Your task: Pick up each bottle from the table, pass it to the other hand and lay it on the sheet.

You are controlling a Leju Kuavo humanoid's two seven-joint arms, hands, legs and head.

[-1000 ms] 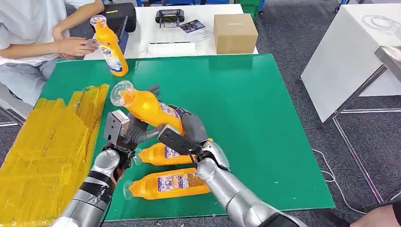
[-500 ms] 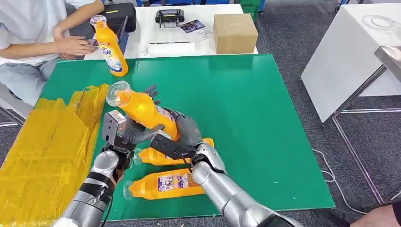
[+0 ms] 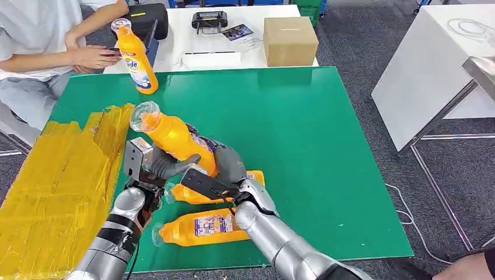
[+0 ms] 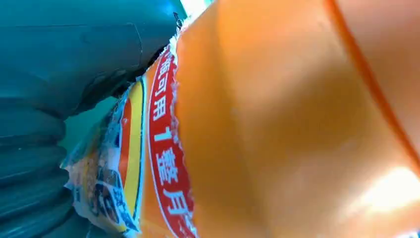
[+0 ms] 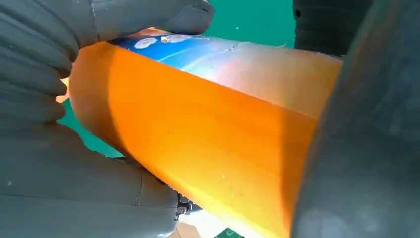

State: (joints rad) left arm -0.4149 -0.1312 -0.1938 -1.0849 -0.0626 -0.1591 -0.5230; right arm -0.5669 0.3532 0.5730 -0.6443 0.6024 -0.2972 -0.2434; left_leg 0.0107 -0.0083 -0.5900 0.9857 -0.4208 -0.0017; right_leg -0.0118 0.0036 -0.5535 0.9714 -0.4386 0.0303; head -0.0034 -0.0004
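Handover mid-air, both hands on one bottle

Sheet (image 3: 55,186) — yellow, crinkled — covers the left side of the green table (image 3: 327,146), just beside the left hand. Left hand (image 3: 160,165) has its fingers wrapped around the lower body of the held orange bottle (image 3: 172,137); the left wrist view shows the bottle's label (image 4: 148,163) pressed right against that hand. Right hand (image 3: 227,163) grips the same bottle at its base end, thumb (image 5: 148,15) and fingers curled over the orange body in the right wrist view. Neither hand is spread.

Key relation: the held bottle's long axis is tilted, clear cap (image 3: 140,115) up and pointing left toward the sheet, base down-right toward the right hand. The left hand is the nearer one to the sheet, so my read is that the right hand lets go and the left carries it over and lays it flat.

Two more orange bottles lie on the table under the arms — one (image 3: 198,195) just below the hands, one (image 3: 201,227) nearer the table's front edge. A fourth bottle (image 3: 135,58) stands upright at the far left edge, near a seated person's hand (image 3: 93,56).
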